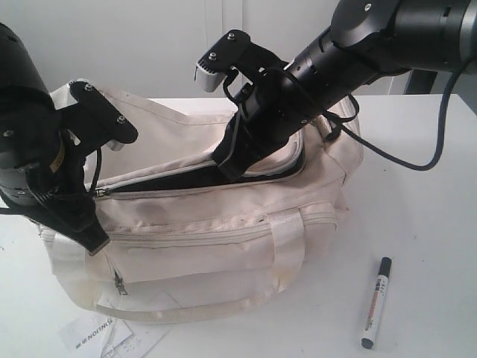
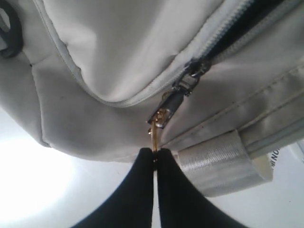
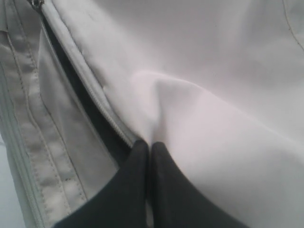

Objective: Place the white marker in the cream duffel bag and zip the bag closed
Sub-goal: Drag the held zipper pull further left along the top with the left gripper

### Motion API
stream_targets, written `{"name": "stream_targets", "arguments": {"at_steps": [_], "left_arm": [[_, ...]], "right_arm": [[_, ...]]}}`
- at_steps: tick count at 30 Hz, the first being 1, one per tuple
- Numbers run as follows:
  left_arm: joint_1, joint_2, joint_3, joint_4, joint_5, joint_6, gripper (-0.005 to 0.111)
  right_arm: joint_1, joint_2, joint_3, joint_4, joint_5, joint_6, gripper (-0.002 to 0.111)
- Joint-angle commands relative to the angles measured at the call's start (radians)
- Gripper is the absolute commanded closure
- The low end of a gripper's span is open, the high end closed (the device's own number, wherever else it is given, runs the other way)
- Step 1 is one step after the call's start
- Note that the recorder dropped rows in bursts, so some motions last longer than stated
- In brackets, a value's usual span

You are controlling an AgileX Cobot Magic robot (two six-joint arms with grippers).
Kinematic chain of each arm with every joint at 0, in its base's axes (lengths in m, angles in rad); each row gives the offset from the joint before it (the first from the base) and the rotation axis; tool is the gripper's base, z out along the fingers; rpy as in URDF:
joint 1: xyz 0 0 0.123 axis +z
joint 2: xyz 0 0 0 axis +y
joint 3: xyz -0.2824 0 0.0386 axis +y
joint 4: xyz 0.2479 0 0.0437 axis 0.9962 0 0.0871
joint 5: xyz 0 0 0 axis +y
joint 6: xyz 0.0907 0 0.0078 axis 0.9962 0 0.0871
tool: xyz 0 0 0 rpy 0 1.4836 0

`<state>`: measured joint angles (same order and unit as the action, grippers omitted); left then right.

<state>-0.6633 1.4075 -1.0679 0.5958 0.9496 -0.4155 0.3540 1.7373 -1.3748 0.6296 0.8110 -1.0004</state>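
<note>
The cream duffel bag (image 1: 223, 224) lies across the white table, its curved top zip partly open on black lining. The white marker (image 1: 376, 301) lies on the table to the bag's right front, apart from both grippers. My left gripper (image 1: 95, 242) is at the bag's left end, shut on the gold zip pull (image 2: 154, 139) of the top zip. My right gripper (image 1: 226, 170) is at the open zip's edge, shut on a pinched fold of the top flap (image 3: 156, 95).
A printed paper sheet (image 1: 104, 337) lies under the bag's front left corner. A shiny strap handle (image 1: 287, 253) hangs down the bag's front. A black cable (image 1: 395, 153) loops from the right arm over the bag's right end.
</note>
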Motion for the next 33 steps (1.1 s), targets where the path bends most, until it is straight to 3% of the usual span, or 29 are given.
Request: {"name": "stream_targets", "arguments": {"at_steps": [1, 6, 24, 33], "left_arm": [[0.004, -0.012, 0.007, 0.015, 0.016, 0.045, 0.107], [0.007, -0.033, 0.008, 0.007, 0.007, 0.083, 0.107], [0.19, -0.074, 0.008, -0.168, -0.061, 0.24, 0.107], [0.202, -0.074, 0.008, -0.201, -0.1, 0.298, 0.107]], "right_arm": [[-0.006, -0.014, 0.001, -0.001, 0.011, 0.015, 0.108], [-0.006, -0.014, 0.001, -0.001, 0.011, 0.048, 0.108], [-0.006, -0.014, 0.001, -0.003, 0.013, 0.061, 0.108], [-0.006, -0.014, 0.001, -0.003, 0.013, 0.061, 0.108]]}}
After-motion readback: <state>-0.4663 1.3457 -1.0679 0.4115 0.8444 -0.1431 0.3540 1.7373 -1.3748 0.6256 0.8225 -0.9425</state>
